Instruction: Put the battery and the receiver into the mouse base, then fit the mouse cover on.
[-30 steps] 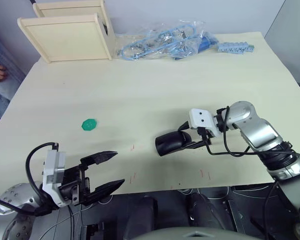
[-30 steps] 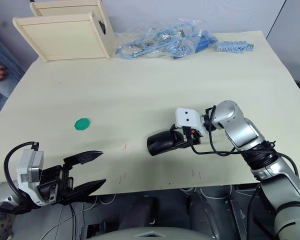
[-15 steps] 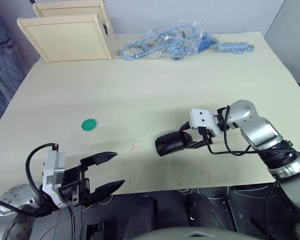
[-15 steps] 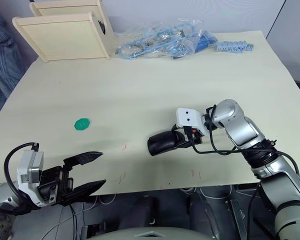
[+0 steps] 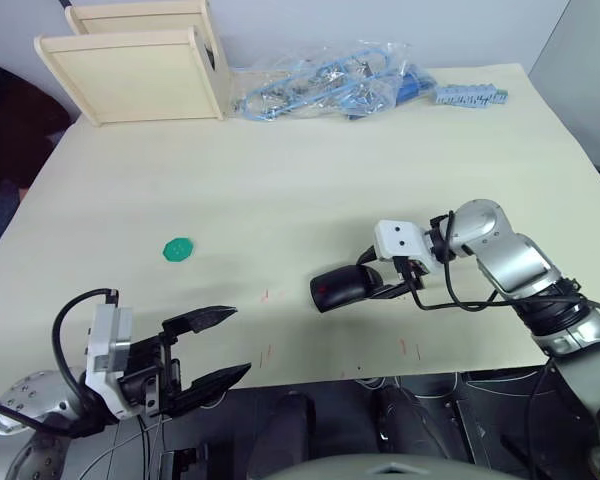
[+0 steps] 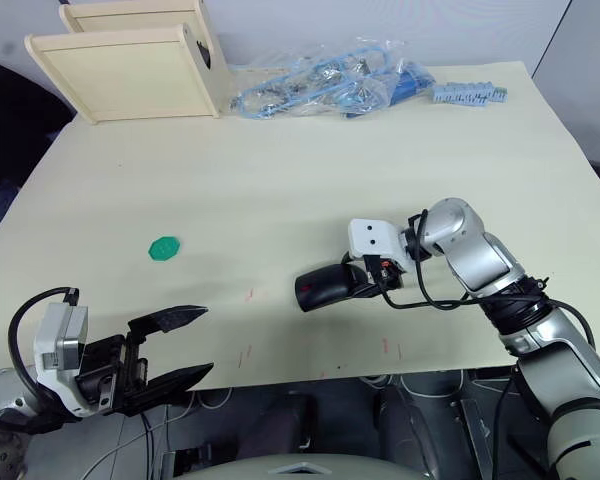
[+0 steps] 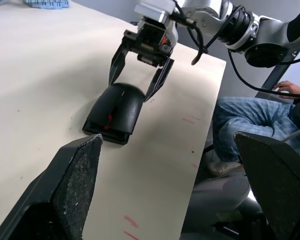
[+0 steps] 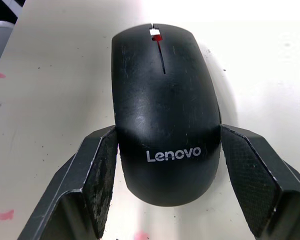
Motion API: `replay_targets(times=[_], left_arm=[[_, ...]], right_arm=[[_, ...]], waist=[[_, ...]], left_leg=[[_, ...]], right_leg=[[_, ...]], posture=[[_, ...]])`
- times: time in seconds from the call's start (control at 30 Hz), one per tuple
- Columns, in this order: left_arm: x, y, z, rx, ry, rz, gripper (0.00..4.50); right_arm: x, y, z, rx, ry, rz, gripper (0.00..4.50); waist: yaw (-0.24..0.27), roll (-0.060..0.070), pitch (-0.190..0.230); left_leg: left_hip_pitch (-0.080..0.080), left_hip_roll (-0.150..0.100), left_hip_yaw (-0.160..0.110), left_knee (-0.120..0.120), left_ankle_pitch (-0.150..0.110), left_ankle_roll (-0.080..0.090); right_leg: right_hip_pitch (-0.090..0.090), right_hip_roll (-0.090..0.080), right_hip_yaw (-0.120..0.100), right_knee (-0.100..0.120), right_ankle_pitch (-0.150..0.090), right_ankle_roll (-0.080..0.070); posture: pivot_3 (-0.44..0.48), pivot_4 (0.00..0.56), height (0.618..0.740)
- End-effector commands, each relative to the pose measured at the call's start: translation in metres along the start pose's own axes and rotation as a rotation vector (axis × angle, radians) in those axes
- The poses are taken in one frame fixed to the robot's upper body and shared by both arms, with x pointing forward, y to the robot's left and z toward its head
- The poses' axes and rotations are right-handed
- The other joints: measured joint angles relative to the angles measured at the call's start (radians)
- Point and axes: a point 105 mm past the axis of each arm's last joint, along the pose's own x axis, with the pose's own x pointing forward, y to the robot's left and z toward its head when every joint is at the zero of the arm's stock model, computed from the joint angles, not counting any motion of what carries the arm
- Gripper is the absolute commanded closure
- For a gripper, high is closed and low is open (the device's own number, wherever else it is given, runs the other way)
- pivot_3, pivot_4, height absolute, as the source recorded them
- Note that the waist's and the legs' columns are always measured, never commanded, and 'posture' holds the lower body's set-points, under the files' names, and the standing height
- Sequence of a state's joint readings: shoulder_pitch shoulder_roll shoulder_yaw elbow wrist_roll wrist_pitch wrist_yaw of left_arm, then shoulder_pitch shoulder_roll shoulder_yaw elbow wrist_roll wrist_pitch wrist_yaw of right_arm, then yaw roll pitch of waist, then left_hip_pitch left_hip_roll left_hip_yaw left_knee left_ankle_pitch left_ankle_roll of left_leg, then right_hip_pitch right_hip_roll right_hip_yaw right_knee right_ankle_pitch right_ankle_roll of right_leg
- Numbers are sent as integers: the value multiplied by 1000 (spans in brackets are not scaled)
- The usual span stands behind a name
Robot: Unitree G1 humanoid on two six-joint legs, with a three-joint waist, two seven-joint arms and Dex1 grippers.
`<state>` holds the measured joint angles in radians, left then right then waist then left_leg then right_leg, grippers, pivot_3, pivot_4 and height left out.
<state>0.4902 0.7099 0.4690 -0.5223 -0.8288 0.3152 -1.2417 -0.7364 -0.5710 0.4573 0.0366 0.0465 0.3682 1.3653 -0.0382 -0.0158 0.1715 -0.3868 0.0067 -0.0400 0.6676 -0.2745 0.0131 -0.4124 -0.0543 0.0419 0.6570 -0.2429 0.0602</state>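
The mouse cover (image 8: pixel 165 135) is sitting on the mouse, white lettering toward the right gripper (image 6: pixel 365 280), the red scroll-wheel spot at the far end, and the whole thing is held in the right gripper over the worktop (image 5: pixel 310 170) near its front edge, a bit right of centre. From the right wrist view the seam looks even all round, so my read is the cover is seated on the mouse base and the job is at or very near its end. The battery and the receiver would be inside if they went in; the closed shell hides that, so I can't confirm it. The right gripper's jaws straddle the rear of the mouse, one finger on each flank; on one side a finger looks to be against the shell, on the other too, so it reads as a grip rather than a loose bracket. Over at the front left corner, the left gripper (image 5: pixel 212 348) hangs off the worktop edge with its jaws spread wide and nothing between them, well apart from the mouse. A green disc (image 5: pixel 179 248) lies alone on the left side of the worktop, clear of everything. What's left, as I judge it: perhaps a final press on the cover, then setting the mouse down and backing the right gripper away.
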Motion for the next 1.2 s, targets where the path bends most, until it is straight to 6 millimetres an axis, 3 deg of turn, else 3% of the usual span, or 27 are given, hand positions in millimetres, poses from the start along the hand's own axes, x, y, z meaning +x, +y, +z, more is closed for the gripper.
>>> replay_targets(times=[0.03,1.2], left_arm=[[1,-4,8,46,-17,-12,0],[1,-6,7,45,-20,-3,0]], right_arm=[[-5,-6,12,-48,-6,-17,1235],[1,-6,11,-57,23,19,1235]], waist=[[0,0,0],[0,0,0]], left_leg=[[0,0,0,0,0,0],[0,0,0,0,0,0]], right_leg=[[0,0,0,0,0,0],[0,0,0,0,0,0]], posture=[[0,150,740],[0,150,740]])
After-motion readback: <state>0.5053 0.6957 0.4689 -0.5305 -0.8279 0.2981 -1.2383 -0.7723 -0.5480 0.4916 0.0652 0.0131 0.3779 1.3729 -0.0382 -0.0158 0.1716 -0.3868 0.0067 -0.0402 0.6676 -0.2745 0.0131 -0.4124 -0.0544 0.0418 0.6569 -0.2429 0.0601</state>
